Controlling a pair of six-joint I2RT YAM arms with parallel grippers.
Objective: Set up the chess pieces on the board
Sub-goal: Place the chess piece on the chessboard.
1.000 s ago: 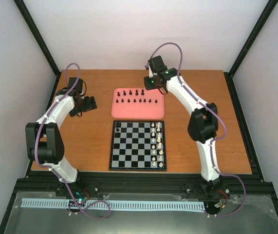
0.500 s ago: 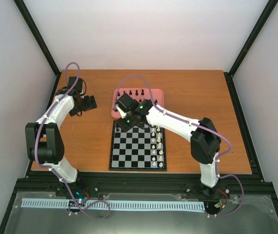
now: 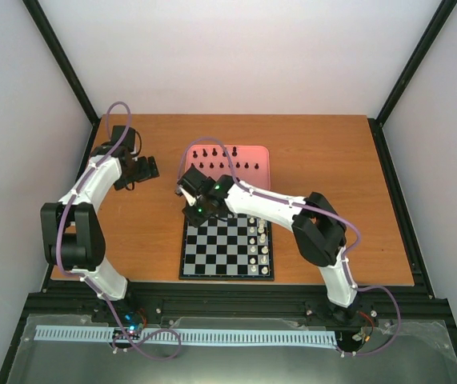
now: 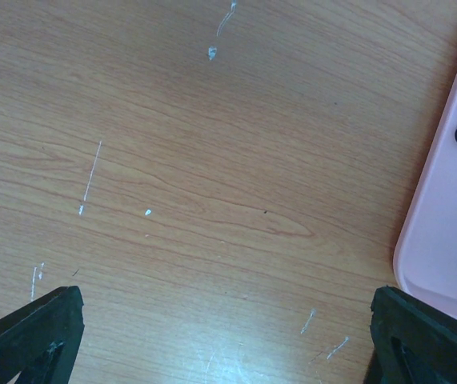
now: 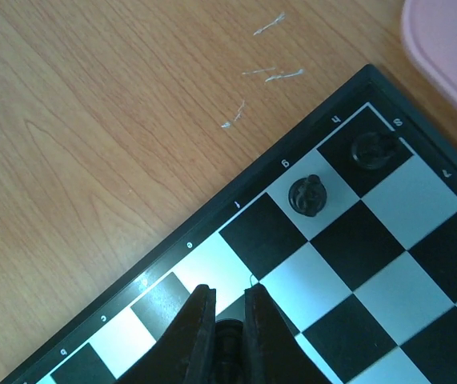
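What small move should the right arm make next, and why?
Probably lower the right claw straight down and release: it is shut on a black piece over the board, beside the edge where two placed pieces already stand.

Table: orange-brown wood, lightly scratched.
Pink tray: upper centre of the frame, rounded corners.
White pieces: two columns, centre.

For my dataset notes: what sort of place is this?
Probably a robotics lab test cell: white walls and a black frame enclose the table, with two robot arms bolted at its edge.
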